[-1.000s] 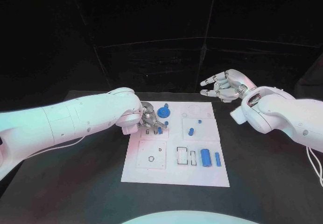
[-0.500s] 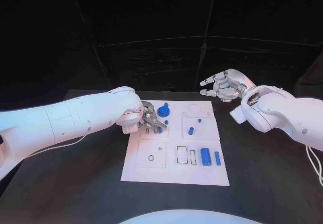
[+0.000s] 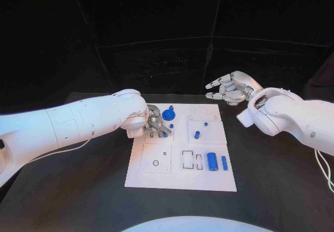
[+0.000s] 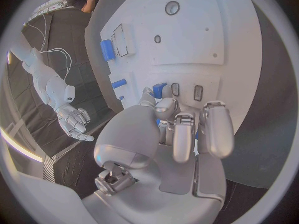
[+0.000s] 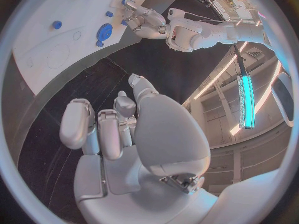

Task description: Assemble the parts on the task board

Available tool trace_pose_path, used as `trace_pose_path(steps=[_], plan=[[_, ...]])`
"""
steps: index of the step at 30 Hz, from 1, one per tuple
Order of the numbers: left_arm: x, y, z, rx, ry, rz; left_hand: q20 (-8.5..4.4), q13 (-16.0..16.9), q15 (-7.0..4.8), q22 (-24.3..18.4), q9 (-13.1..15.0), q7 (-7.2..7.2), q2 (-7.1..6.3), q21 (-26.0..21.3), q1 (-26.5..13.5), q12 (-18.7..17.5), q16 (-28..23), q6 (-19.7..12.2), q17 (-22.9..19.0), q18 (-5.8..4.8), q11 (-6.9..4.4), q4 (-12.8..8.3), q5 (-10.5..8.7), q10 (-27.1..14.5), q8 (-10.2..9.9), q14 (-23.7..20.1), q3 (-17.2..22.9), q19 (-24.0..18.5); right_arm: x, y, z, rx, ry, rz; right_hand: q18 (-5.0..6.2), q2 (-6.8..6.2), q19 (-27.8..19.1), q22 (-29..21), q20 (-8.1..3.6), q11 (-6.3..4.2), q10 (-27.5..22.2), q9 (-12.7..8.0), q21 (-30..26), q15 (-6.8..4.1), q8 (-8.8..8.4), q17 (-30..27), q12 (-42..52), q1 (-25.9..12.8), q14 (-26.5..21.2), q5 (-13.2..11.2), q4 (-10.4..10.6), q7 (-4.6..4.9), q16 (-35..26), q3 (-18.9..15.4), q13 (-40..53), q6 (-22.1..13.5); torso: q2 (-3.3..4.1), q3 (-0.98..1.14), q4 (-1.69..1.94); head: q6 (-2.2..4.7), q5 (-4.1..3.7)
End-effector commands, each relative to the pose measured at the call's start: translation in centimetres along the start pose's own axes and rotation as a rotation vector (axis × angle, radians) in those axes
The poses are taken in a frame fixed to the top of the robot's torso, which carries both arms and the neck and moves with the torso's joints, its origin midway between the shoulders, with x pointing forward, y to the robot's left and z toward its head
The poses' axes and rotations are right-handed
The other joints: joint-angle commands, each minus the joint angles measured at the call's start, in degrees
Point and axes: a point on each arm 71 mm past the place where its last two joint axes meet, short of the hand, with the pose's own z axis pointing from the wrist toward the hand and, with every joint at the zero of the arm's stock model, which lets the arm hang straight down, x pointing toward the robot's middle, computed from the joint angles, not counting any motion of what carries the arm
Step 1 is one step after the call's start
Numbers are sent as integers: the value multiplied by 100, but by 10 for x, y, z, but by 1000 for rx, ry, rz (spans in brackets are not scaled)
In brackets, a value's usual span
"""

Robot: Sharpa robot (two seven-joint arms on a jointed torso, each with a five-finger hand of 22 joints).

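Two robot hands: left (image 3: pixel 154 123) pinching blue part (image 4: pixel 159 89) on task board (image 3: pixel 182 179); right (image 3: pixel 233 88) raised, fingers apart, empty.

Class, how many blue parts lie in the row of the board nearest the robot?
2. A thick cylinder and, on its right, a thin rod, both lying flat near the board's right edge. Nothing covers that row.

The task board (image 3: pixel 182 179) lies in the middle of the worktop (image 3: pixel 278 193). The left hand (image 3: pixel 154 126) sits over the board's far-left part, beside a round part (image 3: pixel 168 114). Two cylinders (image 3: pixel 212 161) lie side by side near its right edge. The right hand (image 3: pixel 233 88) hangs beyond the far-right corner, off the board.
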Motion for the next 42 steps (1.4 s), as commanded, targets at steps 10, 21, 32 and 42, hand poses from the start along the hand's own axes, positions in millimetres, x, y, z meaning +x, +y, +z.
trace_pose_path(steps=[10, 21, 32, 42], plan=[[1, -1, 0, -6, 14, 19, -36, 7, -37, -6, 26, -36, 154, 14, 304, 39, 18, -107, 1508, -87, -22, -250, -13, -56, 72, 606, 308, -39, 2, 1, 2, -1, 21, -2, 16, -20, -27, -6, -29, -28, -1, -7, -38, -39, 38, 411, -21, -29, 327, 35, 2, 7, -21, 33, -5, 49, -1, -2, 3, -14, -3], [1, 0, -2, 9, 14, 16, -100, -50, -94, -87, -57, -76, 257, -44, 868, -63, 18, -220, 1508, -67, -78, -793, 224, -142, -31, 606, 1372, -87, 4, 1, 3, -1, 37, -10, 17, -47, -32, -14, -32, -33, 15, -10, -45, -44, 51, 420, -17, -86, 330, -133, 14, -2, -24, 45, -28, 66, -2, -7, 3, -21, 1], [-2, 5, -5, 36, -21, -31, -36, -211, -19, -185, 20, -33, -895, -129, -525, -159, 18, -171, 1508, -39, -33, -1117, 273, -76, 224, 606, 4923, -150, 7, 1, 5, -1, 78, -19, 22, -91, -51, -50, -34, -32, 6, -17, -69, -44, 51, 425, -42, -152, 333, -470, 4, -5, -31, 21, -90, 51, -5, 0, 13, -7, 7], [-2, 13, -11, 38, -50, -74, -36, -382, -43, -212, 112, -51, -1072, -157, -837, -252, 18, -206, 1508, -36, -46, -1222, 255, -96, 412, 606, 5470, -160, 10, 2, 5, -11, 119, -18, 26, -94, -65, -73, -30, -28, 1, -17, -85, -40, 56, 412, -40, -231, 329, -690, 24, -5, -47, -35, -114, 44, -6, 7, 19, 7, 18]])
